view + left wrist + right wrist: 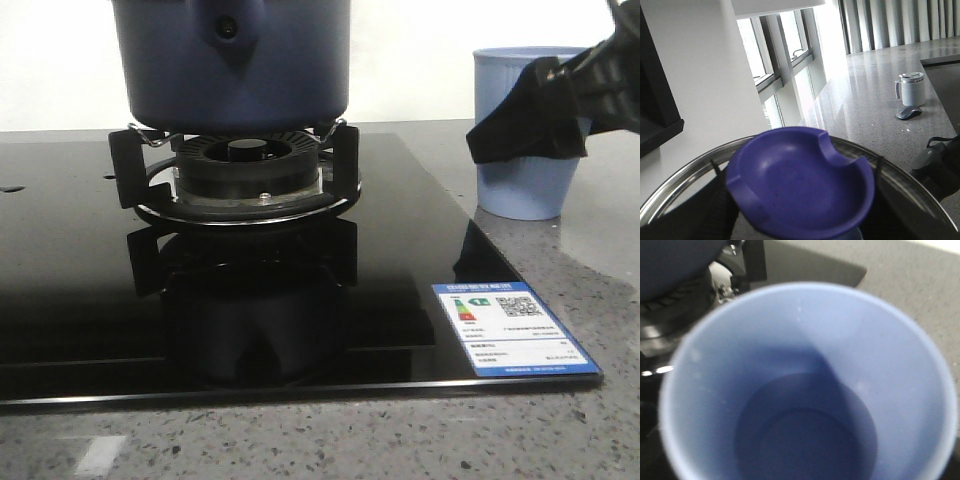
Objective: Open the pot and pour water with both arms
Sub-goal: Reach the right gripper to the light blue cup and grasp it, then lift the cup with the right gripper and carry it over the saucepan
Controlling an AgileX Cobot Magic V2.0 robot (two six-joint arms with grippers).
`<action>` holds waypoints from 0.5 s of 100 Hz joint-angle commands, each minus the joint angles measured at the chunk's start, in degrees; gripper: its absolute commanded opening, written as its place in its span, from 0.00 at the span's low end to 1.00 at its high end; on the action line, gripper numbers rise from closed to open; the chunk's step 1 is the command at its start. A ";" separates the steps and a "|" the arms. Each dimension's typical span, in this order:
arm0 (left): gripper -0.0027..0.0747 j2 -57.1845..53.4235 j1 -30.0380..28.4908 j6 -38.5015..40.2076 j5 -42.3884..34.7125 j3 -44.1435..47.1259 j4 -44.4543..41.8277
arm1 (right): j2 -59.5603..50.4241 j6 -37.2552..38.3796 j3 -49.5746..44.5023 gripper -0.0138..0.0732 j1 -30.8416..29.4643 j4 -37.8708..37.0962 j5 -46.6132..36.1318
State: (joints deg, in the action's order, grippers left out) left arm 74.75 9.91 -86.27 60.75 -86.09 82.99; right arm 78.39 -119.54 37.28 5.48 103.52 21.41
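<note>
The dark navy pot (230,65) stands on the gas burner (240,175); its top is cut off by the front view. In the left wrist view a purple-blue notched lid knob (800,185) sits on a steel-rimmed lid (675,187). My left gripper (797,205) is shut on that knob, with dark fingers (715,205) on either side. The pale blue cup (530,180) stands on the counter to the right of the hob. My right gripper (520,130) is shut on it, one black finger (530,115) lying across its wall. The cup's inside (805,405) fills the right wrist view; I cannot tell whether it holds water.
A black glass hob (400,260) with an energy label (512,342) lies on the speckled grey counter (330,440). The black pan support (345,165) rings the burner. Far off in the left wrist view are a grey mug (912,89), a mouse (909,113) and windows.
</note>
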 commanded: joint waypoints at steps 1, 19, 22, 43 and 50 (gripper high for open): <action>0.45 -1.92 -0.17 0.69 -1.22 -2.04 6.24 | 0.06 -0.83 2.47 0.88 0.01 4.01 3.36; 0.45 -1.92 -0.17 0.69 -0.01 -2.04 6.24 | 1.41 -0.83 3.55 0.61 0.01 4.01 5.24; 0.45 -1.92 -0.17 0.69 0.05 -2.04 6.24 | 1.41 -0.83 3.55 0.54 0.01 4.01 5.87; 0.45 -1.92 -0.17 0.77 0.08 -2.04 6.24 | 1.41 -0.83 3.55 0.41 0.01 4.01 6.74; 0.45 -1.92 -0.17 0.77 0.08 -2.04 6.24 | 1.41 -0.83 3.55 0.41 0.01 4.01 7.62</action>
State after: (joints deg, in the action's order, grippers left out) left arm 74.75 9.91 -86.15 61.95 -86.09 82.99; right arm 81.13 -119.54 38.94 5.48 103.42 24.56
